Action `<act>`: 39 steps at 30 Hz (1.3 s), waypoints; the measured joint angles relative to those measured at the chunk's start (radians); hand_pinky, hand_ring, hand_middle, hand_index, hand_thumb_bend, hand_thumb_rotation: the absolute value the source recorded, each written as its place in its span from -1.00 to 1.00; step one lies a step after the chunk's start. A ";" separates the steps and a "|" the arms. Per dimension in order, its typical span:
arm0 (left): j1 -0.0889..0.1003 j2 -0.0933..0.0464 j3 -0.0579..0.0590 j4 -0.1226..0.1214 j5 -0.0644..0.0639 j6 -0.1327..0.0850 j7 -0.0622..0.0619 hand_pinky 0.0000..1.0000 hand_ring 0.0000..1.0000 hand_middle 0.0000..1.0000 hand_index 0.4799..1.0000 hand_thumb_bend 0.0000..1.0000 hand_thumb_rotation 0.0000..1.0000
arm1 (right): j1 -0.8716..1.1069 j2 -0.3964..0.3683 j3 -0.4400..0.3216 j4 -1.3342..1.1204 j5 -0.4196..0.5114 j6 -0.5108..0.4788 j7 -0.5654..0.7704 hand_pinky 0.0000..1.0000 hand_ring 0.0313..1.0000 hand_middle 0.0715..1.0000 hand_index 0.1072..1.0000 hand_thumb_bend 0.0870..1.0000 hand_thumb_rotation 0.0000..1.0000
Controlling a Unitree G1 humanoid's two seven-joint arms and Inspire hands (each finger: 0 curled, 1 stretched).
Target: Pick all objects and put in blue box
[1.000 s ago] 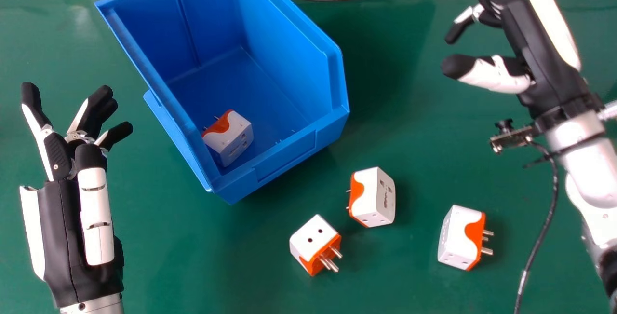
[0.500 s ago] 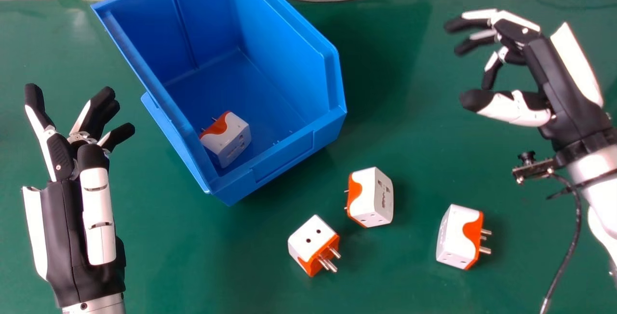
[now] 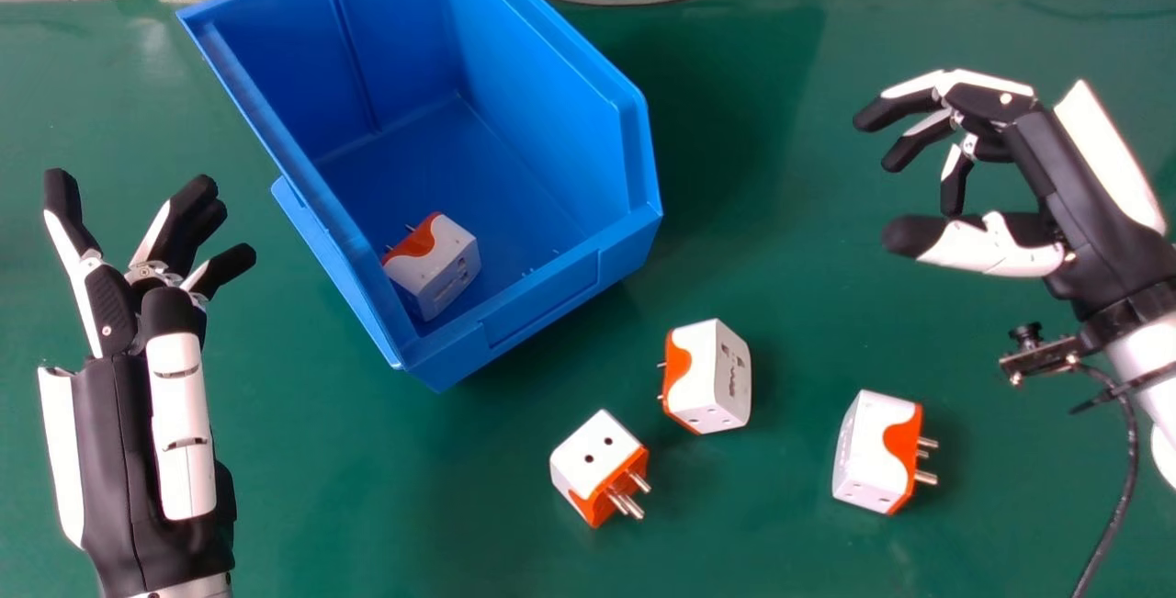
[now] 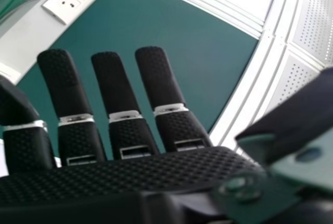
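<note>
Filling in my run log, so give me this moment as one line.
right hand: open, empty | left hand: open, empty | in blue box: one adapter | on table: three adapters

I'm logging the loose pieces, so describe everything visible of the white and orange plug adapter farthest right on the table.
The white and orange plug adapter is a chunky block, apparently of smooth hard plastic: white body, orange pin end with a curved orange patch spreading onto the upper face. Three metal pins stick out towards the robot's right. The face nearest the robot has small round holes. It lies on the green tabletop, pins clear of the surface, with nothing else touching it.
</note>
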 measured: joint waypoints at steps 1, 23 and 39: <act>0.002 0.000 0.000 -0.002 0.000 0.000 0.000 0.53 0.72 0.72 0.47 -0.04 0.84 | 0.004 -0.006 0.000 -0.006 -0.009 0.006 0.000 -0.51 -0.01 0.19 0.11 1.00 0.30; 0.015 0.000 0.001 -0.028 0.000 0.009 0.003 0.56 0.72 0.72 0.47 -0.07 0.85 | 0.034 -0.048 0.031 -0.038 -0.120 0.065 -0.017 -0.42 0.25 0.45 0.43 1.00 0.27; 0.032 0.000 0.002 -0.079 -0.002 0.052 0.003 0.51 0.71 0.72 0.46 -0.08 0.84 | 0.090 -0.113 0.065 -0.158 -0.234 0.153 -0.029 -0.50 0.41 0.64 0.69 1.00 0.18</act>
